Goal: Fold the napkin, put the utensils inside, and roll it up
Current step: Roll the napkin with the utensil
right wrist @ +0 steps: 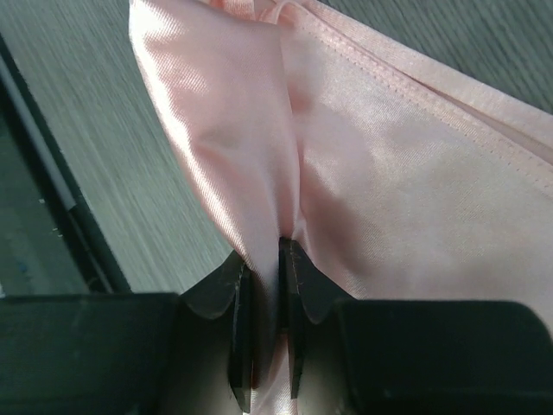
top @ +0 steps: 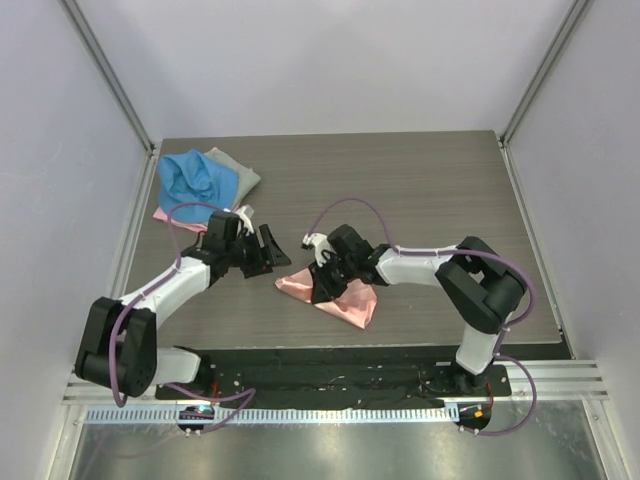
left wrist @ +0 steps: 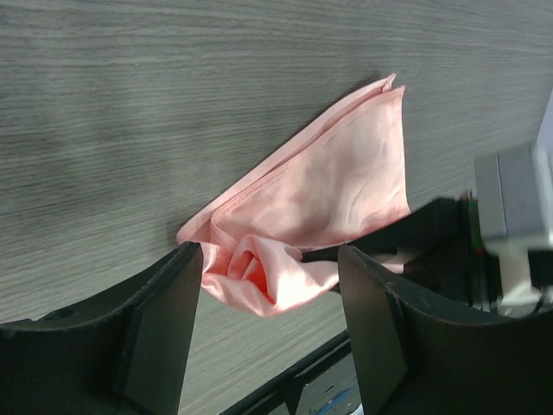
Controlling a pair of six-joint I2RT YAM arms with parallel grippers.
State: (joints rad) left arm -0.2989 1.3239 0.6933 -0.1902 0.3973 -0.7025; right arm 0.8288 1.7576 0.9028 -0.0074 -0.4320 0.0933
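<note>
The salmon-pink napkin (top: pixel 345 298) lies crumpled in a rough triangle near the table's front middle. My right gripper (top: pixel 323 283) reaches in from the right and is shut on a raised fold of the napkin (right wrist: pixel 389 164). In the right wrist view its jaws (right wrist: pixel 266 259) pinch the satin between them. My left gripper (top: pixel 274 251) hovers just left of the napkin, open and holding nothing. In the left wrist view the bunched end of the napkin (left wrist: pixel 328 181) shows beyond the spread left gripper (left wrist: pixel 268 303). The utensils are out of view.
A blue cloth (top: pixel 195 178) lies over a grey cloth (top: pixel 238 172) and a pink cloth (top: pixel 172 215) at the back left corner. White walls with metal posts enclose the table. A black base plate (top: pixel 330 365) runs along the near edge.
</note>
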